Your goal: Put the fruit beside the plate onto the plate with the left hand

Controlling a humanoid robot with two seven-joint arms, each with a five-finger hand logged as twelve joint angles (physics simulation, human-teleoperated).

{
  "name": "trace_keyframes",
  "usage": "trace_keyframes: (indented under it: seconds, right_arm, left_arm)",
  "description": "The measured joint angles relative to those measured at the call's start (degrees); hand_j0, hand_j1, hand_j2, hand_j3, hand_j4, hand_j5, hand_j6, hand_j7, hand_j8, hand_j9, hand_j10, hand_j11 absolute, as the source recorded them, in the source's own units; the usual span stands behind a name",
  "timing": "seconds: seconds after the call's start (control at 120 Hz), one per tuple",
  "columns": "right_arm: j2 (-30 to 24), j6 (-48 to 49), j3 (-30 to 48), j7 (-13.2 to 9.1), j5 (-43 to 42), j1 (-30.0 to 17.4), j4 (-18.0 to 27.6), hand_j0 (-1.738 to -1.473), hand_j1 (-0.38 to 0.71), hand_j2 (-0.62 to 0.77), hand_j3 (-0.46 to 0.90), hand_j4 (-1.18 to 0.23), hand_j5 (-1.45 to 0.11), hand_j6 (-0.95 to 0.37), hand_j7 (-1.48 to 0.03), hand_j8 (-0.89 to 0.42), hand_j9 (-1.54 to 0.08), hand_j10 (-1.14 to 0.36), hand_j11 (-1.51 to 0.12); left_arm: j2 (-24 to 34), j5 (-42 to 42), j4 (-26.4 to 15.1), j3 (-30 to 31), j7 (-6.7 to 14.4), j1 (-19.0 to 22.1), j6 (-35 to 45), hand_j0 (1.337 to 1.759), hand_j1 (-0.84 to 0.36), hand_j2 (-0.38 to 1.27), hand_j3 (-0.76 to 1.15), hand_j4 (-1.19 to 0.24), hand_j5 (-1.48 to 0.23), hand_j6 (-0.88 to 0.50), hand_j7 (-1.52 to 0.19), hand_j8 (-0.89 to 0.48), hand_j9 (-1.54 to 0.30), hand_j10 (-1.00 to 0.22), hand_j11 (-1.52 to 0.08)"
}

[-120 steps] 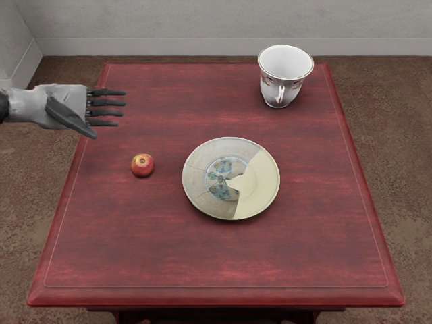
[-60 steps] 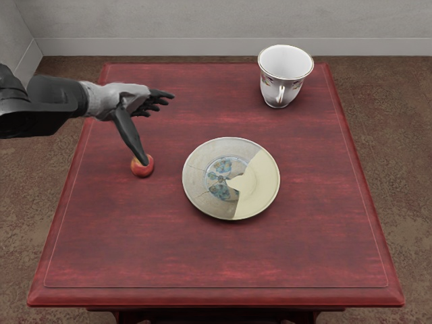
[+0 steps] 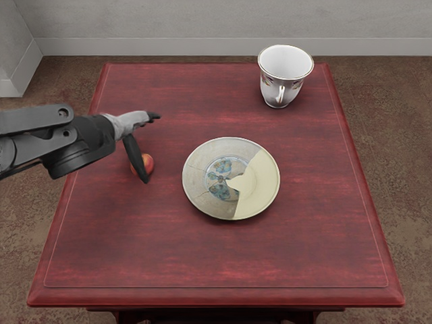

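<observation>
Left hand point(image 3: 128, 125) over the apple point(image 3: 148, 163), which lies on the tabletop point(image 3: 202, 256) beside the plate point(image 3: 264, 179).

The left arm comes in across the left edge of the tabletop, and its hand hangs spread above the apple. The fingers point(image 3: 151, 117) stretch toward the far right corner. The dark thumb points down, well apart from them, and crosses the apple's left front side, its tip on the wood just in front of the fruit. Nothing is clamped in the hand. The apple rests on the wood between the left edge and the plate, close to the plate but not touching it. The plate sits at the middle of the tabletop, and a cup point(image 3: 285, 74) stands upright near the far right corner.
</observation>
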Motion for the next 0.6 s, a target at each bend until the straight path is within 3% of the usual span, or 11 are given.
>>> trace_keyframes:
  seconds: [0.233, 0.6]
  right_arm:
    - [0.00, 0.00, 0.02, 0.00, 0.02, 0.00, -0.01, -1.658, -0.33, 0.00, 0.00, -0.01, -0.02, -0.01, -0.02, -0.01, -0.02, -0.01, -0.02]
    - [0.00, 0.00, 0.00, 0.00, 0.03, 0.00, -0.01, -1.658, -0.33, 0.00, 0.00, -0.01, -0.02, -0.01, -0.02, -0.01, -0.02, -0.01, -0.02]
  left_arm:
    - [-0.08, 2.46, 0.12, 1.06, 0.00, 1.28, 2.44, 1.658, 0.15, 0.04, 0.00, -0.17, -0.22, -0.17, -0.22, -0.17, -0.22, -0.17, -0.22]
    - [-2.45, 3.00, 0.13, 6.50, 0.00, 0.04, 4.75, 1.658, -0.06, 0.07, 0.00, -0.34, -0.44, -0.34, -0.44, -0.34, -0.44, -0.34, -0.44]
